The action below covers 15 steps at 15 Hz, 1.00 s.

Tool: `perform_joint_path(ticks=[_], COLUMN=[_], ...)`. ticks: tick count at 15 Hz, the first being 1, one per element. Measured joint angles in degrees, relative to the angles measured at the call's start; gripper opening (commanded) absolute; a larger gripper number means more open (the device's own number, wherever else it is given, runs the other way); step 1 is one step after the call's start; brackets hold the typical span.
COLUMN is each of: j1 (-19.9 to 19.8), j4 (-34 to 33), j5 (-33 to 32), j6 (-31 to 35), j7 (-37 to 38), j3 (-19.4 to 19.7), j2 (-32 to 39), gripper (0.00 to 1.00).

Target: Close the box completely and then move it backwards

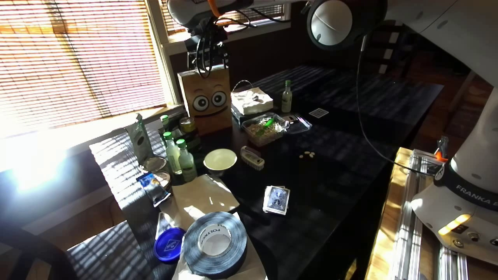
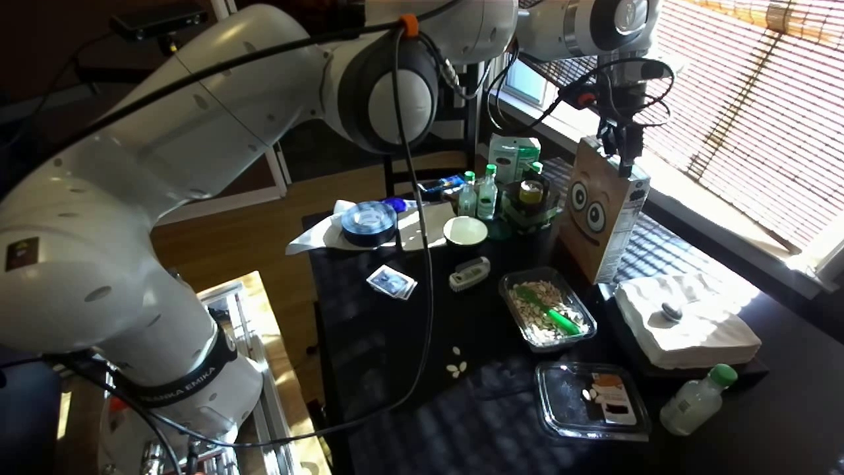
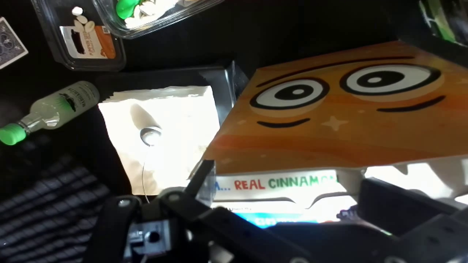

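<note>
The tan-brown box (image 1: 212,116) with two cartoon eyes stands upright on the dark table near the window. It also shows in an exterior view (image 2: 593,204) and the wrist view (image 3: 329,142). White top flaps (image 3: 278,182) with printed words lie across its top edge. A tab and curved slits show there; whether the tab is tucked in cannot be told. My gripper (image 3: 289,175) is open over the box top, fingers wide apart. One finger is beside the box's narrow end, the other over the top farther along. In both exterior views the gripper (image 1: 208,64) (image 2: 618,155) points down at the box top.
A white paper stack (image 2: 686,323) on a black base stands beside the box, with a green-capped bottle (image 2: 692,406). A clear seed tray (image 2: 547,310) is in front. Bottles (image 1: 186,161) and a jar (image 1: 187,124) crowd the other side. The window blinds (image 1: 97,58) are close behind.
</note>
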State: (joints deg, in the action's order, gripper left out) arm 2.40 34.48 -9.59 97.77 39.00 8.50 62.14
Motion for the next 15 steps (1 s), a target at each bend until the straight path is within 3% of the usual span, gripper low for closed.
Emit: perform_joint_path(ticks=[15], j1=[0.4], j4=[-1.0], j5=[0.1], j6=[0.0], j7=[1.9], j3=[-0.3], j2=[0.9], gripper=[1.0])
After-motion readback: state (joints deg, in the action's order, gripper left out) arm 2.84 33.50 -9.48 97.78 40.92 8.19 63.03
